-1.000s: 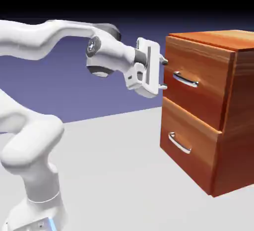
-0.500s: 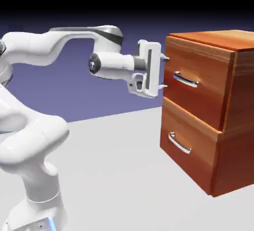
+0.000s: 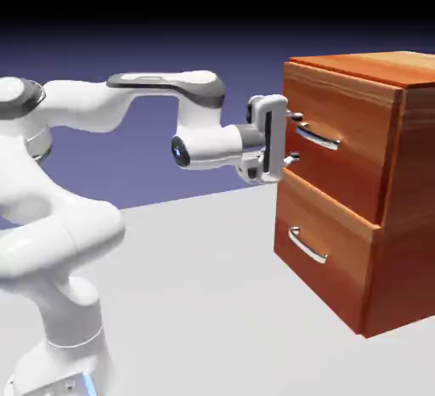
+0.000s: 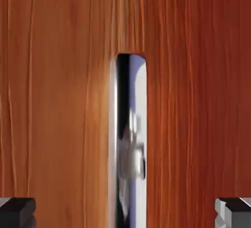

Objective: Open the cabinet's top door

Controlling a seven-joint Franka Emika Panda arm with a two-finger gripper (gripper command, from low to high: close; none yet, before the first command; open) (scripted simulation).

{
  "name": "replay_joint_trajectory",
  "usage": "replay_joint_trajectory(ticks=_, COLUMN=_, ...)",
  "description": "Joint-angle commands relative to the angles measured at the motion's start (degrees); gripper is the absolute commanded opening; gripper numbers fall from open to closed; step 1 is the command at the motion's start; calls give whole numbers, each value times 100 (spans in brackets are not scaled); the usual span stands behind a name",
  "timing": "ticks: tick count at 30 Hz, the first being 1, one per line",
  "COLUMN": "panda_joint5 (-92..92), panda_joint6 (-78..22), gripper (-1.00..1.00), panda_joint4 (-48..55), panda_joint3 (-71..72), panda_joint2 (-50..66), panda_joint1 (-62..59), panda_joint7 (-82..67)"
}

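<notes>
Jaws: white two-finger gripper (image 3: 291, 137) spread wide, holding nothing, straddling the curved silver handle (image 4: 128, 139).
Door: reddish-brown wood-grain top drawer front (image 3: 340, 144), flush with the boxy cabinet (image 3: 408, 190).

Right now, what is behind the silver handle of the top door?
Behind the handle only the top door shows, its reddish wood front shut. The open claw straddles the handle without gripping it. The cabinet's inside is hidden.

White rounded arm (image 3: 85, 114); grey joint caps; white end effector (image 3: 293, 138), dark grey fingertips (image 4: 17, 210).
</notes>
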Motion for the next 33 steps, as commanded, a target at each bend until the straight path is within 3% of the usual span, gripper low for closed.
replay_joint_trajectory(ticks=1, panda_joint5=22, panda_joint6=-8, gripper=0, panda_joint4=169, panda_joint3=100, panda_joint2=37, panda_joint1=-194, panda_joint7=-3)
replay_joint_trajectory(ticks=4, panda_joint5=84, panda_joint6=-31, gripper=0, panda_joint4=657, panda_joint3=391, panda_joint2=144, panda_joint1=-754, panda_joint7=-10)
replay_joint_trajectory(ticks=5, panda_joint5=84, panda_joint6=-31, gripper=-100, panda_joint4=657, panda_joint3=391, panda_joint2=144, panda_joint1=-754, panda_joint7=-10)
replay_joint_trajectory(ticks=16, panda_joint5=-168, panda_joint6=217, gripper=-100, panda_joint4=-1018, panda_joint3=-666, panda_joint2=-285, panda_joint1=1323, panda_joint7=-22)
replay_joint_trajectory(ticks=19, panda_joint5=32, panda_joint6=386, gripper=-100, panda_joint4=-1136, panda_joint3=-983, panda_joint2=16, panda_joint1=1745, panda_joint7=-629)
replay_joint_trajectory(ticks=33, panda_joint5=-174, panda_joint6=1842, gripper=-100, panda_joint4=-2584, panda_joint3=-2388, panda_joint2=-1040, panda_joint1=4638, panda_joint7=-1024)
